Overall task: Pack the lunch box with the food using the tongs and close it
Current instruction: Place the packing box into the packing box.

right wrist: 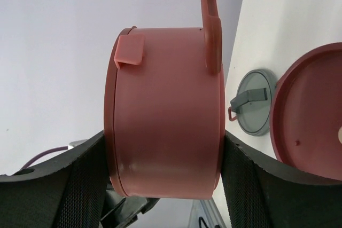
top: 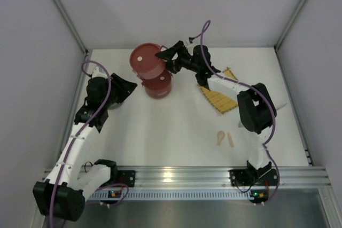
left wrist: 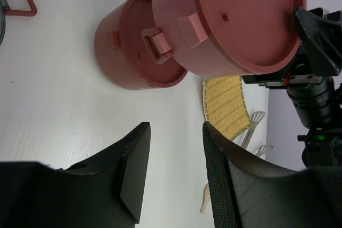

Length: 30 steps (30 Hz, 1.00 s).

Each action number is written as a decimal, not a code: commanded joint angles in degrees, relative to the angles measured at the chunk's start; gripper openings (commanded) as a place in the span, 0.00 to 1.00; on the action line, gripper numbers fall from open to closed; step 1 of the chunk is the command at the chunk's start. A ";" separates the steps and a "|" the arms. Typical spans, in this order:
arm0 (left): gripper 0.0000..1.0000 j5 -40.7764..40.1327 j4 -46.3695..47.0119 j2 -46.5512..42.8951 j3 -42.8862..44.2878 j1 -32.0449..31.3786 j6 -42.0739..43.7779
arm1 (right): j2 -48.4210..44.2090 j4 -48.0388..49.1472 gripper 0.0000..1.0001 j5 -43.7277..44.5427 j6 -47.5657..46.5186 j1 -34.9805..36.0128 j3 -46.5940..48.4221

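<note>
My right gripper [top: 168,57] is shut on one dark-red tier of the lunch box [top: 145,60], its fingers [right wrist: 80,185] pressed on the tier's top and bottom faces. The tier hangs above the table, with a flat face marked by a cream dot turned up. A second dark-red tier [top: 158,85] stands on the table just in front of it, a cream dot on its top [left wrist: 155,44]. My left gripper [left wrist: 173,142] is open and empty, left of both tiers [top: 125,90]. The silver tongs [left wrist: 252,131] lie beside the yellow mat. The food is out of view.
The yellow woven mat [top: 219,97] lies partly under my right arm. Two small beige sticks [top: 225,139] lie in front of it. A grey round lid with a red loop [right wrist: 255,102] sits on the table by my left gripper. White walls enclose the table.
</note>
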 commanded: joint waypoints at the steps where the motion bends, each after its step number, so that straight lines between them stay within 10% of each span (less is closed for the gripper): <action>1: 0.49 -0.54 2.01 0.37 2.47 -0.06 0.89 | -1.84 19.54 0.00 2.65 4.28 1.21 -3.22; 30: 0.49 -0.46 0.52 0.19 3.79 -0.06 3.70 | 2.29 34.40 0.00 23.49 2.61 5.96 -15.54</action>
